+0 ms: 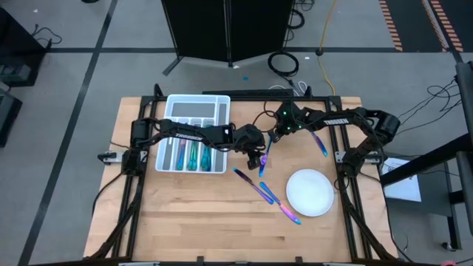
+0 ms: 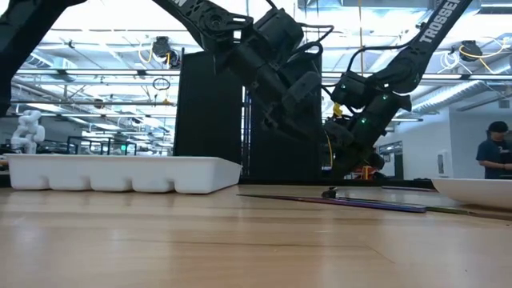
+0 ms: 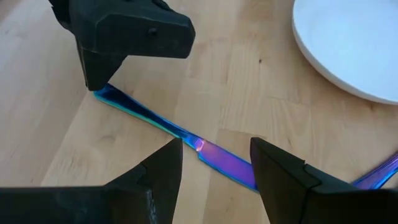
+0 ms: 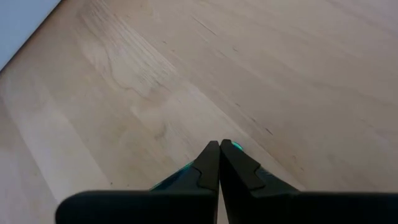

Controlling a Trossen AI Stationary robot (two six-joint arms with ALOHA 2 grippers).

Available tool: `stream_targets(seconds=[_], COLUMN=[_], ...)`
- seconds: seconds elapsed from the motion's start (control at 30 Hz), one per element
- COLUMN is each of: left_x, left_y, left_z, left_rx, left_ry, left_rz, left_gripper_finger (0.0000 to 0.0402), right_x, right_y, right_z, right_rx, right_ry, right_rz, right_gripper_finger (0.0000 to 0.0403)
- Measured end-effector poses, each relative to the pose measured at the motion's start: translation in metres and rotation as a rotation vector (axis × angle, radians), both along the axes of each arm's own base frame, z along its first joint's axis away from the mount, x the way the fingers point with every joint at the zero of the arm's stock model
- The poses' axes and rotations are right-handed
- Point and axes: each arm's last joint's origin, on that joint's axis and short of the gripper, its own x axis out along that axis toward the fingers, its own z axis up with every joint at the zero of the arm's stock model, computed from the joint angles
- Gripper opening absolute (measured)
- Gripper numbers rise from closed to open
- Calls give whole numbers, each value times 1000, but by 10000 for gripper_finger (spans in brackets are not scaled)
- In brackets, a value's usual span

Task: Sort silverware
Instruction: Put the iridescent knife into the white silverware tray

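Observation:
An iridescent blue-purple knife runs from my right gripper to my left gripper at mid-table. My right gripper is shut on its slim end. My left gripper is open; its fingers stand on either side of the knife's wider purple part without touching it. Two more pieces of silverware lie on the wood left of the white plate. Another piece lies near the right arm. Several pieces lie in the white tray. My right gripper pinches the knife's slim blue end between its two shut fingers, at their tips; teal metal shows beside them. The fingers come from above, slanting down. The knife stretches away low over the wood; whether its far end rests there, I cannot tell.
The plate stands near the table's right front. The tray sits at the far left under the left arm. Bare wood lies along the near edge. A person stands in the room beyond the table at the right of the low view.

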Motion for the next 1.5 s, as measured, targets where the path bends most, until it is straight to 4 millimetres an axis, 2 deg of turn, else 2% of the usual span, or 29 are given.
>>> stream_targets(seconds=[0.43, 0.73, 1.23, 1.37, 1.5], left_x=[0, 0, -1, -2, -1], left_y=[0, 0, -2, -2, -2], left_z=[0, 0, -1, -8, -29], left_rx=[0, -5, -22, -54, -102], left_ry=[1, 4, 14, 52, 115], left_rz=[0, -6, -25, 1, 47], left_gripper_finger=[189, 189, 189, 189, 189], right_x=[3, -1, -2, -2, -2], right_y=[-3, -2, -1, -2, -3], right_z=[-14, -17, -21, -25, -27], right_rx=[8, 82, 103, 122, 135], right_ry=[46, 68, 96, 99, 90], right_rz=[-23, -112, -121, -126, -122], right_gripper_finger=[0, 0, 0, 0, 0])
